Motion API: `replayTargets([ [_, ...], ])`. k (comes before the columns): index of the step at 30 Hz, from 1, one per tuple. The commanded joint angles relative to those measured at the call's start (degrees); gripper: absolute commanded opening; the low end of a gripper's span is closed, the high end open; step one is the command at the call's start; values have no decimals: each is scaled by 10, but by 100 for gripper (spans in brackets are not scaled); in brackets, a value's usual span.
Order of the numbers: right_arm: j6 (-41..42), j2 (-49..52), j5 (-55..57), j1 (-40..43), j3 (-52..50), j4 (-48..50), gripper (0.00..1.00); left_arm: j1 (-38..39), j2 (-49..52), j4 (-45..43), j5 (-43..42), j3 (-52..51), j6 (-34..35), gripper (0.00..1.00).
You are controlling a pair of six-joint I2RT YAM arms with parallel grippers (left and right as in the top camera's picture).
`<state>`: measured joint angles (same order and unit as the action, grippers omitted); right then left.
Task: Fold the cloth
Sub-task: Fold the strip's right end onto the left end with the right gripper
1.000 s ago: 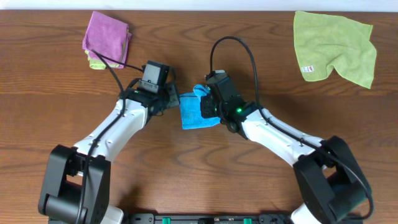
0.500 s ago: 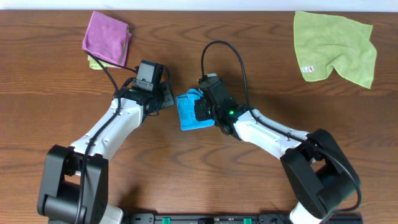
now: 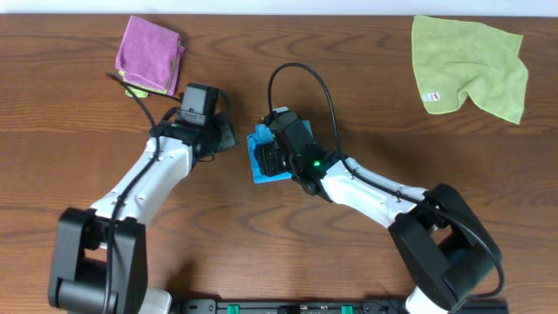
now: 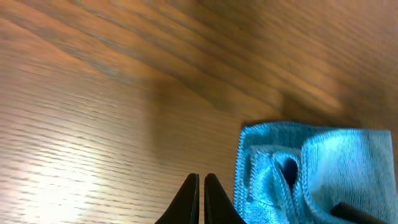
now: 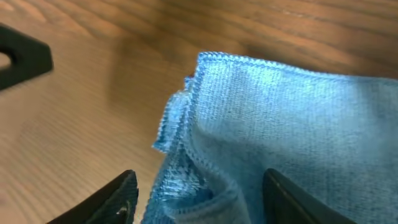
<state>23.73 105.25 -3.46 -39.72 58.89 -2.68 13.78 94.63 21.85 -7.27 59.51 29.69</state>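
Right fingers (image 5: 121, 196) are straddling the cloth (image 5: 298, 118) at centre frame, wide apart, likely to flatten its fold; left fingers (image 4: 189, 202) are waiting closed, empty.

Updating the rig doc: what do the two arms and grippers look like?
The left arm and right arm have white link shells, black joints and black bases. A black cable loops off each wrist. A green light glows near the right wrist. The left gripper has slim tapered black fingers; the right gripper's are black too.
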Motion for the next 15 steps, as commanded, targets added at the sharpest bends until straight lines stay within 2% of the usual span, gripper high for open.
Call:
replayTargets([
  [1,-4,0,-39,-8,11,2,69,-19,-27,4,9,11,-11,6],
  [15,-4,0,-101,-25,11,-34,79,-45,-34,5,9,11,-14,6],
])
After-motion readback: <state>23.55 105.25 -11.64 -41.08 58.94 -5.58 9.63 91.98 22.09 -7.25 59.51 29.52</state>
